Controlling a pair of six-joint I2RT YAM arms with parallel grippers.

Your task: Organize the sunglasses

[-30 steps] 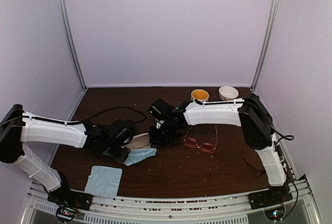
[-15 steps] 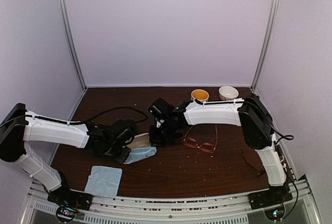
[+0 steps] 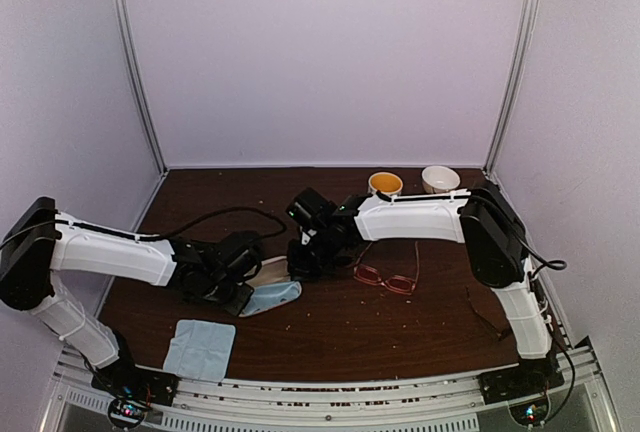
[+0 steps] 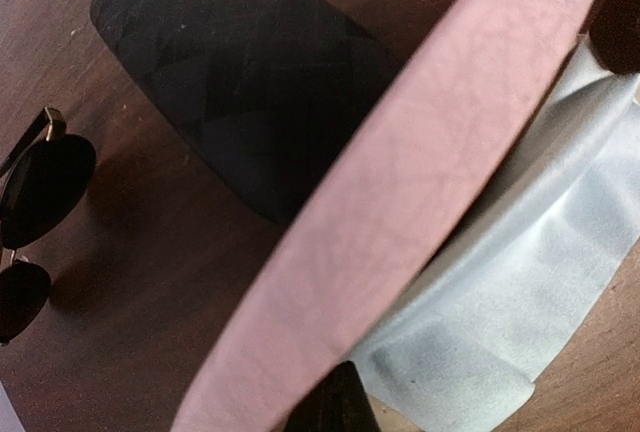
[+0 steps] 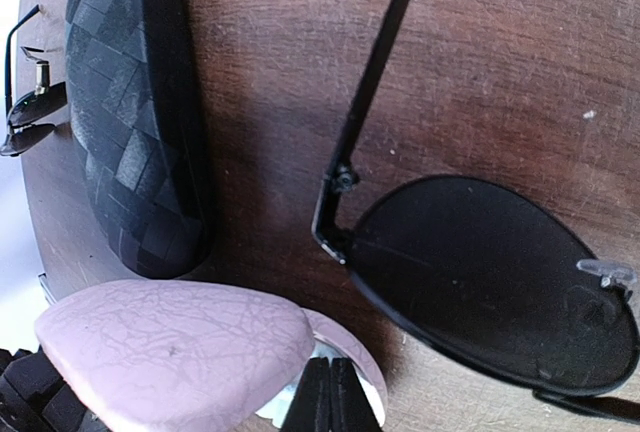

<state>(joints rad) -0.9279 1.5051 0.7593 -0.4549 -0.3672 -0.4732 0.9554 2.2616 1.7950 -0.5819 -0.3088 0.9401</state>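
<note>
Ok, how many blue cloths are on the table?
2. One cloth lies flat near the front-left; the other cloth lies inside the open pink case. More may be hidden.

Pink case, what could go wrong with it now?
The cloth lies inside the open pink case, so it might get pinched if the case closes. The dark sunglasses lie close by the right hand, and a careless move could scrape them.
</note>
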